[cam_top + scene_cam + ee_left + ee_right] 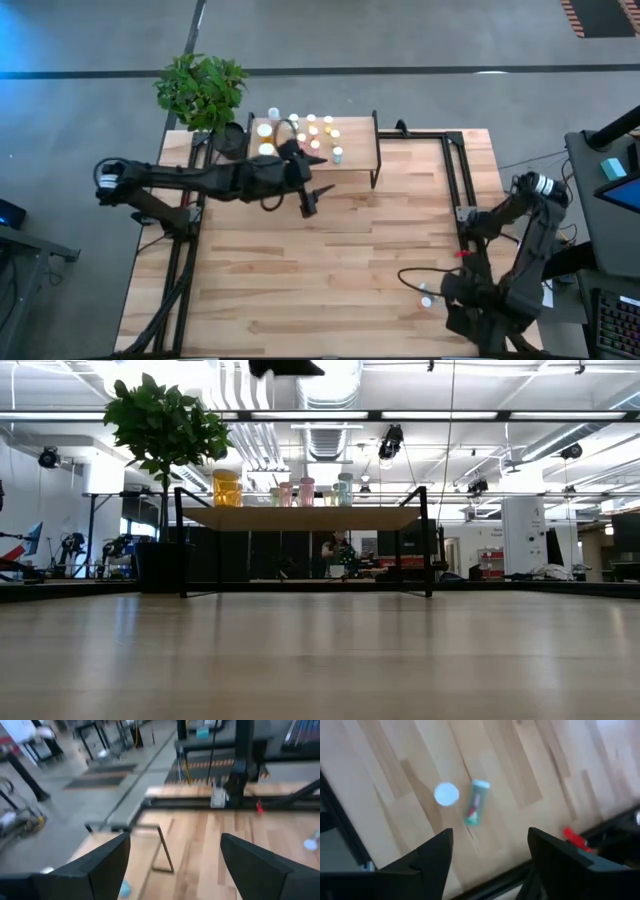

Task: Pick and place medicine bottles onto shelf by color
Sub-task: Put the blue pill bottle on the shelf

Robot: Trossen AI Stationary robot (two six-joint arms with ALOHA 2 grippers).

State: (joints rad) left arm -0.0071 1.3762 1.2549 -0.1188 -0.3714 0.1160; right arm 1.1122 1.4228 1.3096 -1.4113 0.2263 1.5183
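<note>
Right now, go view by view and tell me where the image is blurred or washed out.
Left wrist view: smeared throughout, floor and table edge soft. Right wrist view: soft, the lying teal bottle fuzzy. Low view: ceiling lights glare above the shelf. High view: crisp, with blue glare top left.

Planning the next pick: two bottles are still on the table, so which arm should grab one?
Right. Its open end effector hovers just by the lying teal bottle and upright bottle; the left end effector is by the shelf.
</note>
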